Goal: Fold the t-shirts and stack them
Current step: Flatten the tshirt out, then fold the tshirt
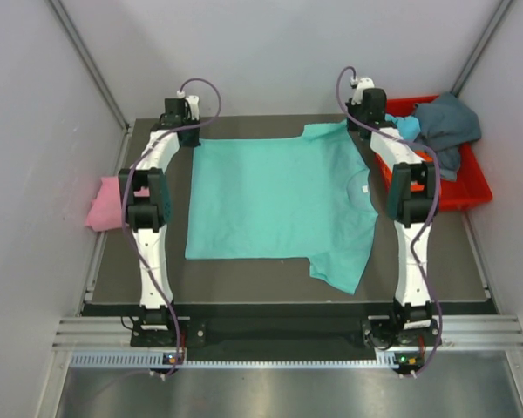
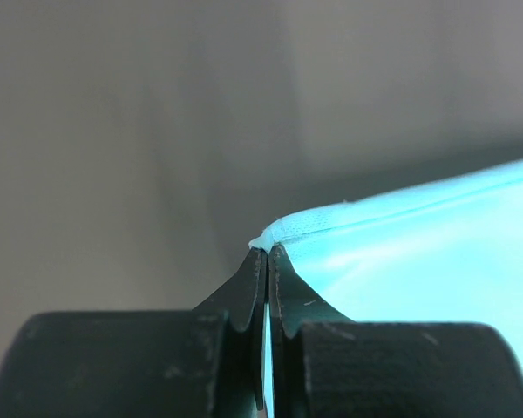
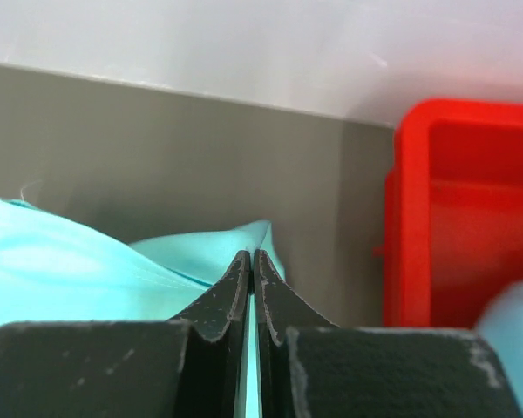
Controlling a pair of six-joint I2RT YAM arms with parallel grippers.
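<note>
Both closed tight on far edge of flat teal cloth t-shirt (image 1: pixel 279 200): left gripper (image 2: pixel 266 252), right gripper (image 3: pixel 251 255). Thin pinch may slip, skewing fold.

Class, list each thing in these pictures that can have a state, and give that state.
teal t-shirt: spread out, unfolded
left gripper: shut on teal t-shirt
right gripper: shut on teal t-shirt
pink t-shirt: folded
dark grey-blue t-shirt: crumpled in red bin
</note>
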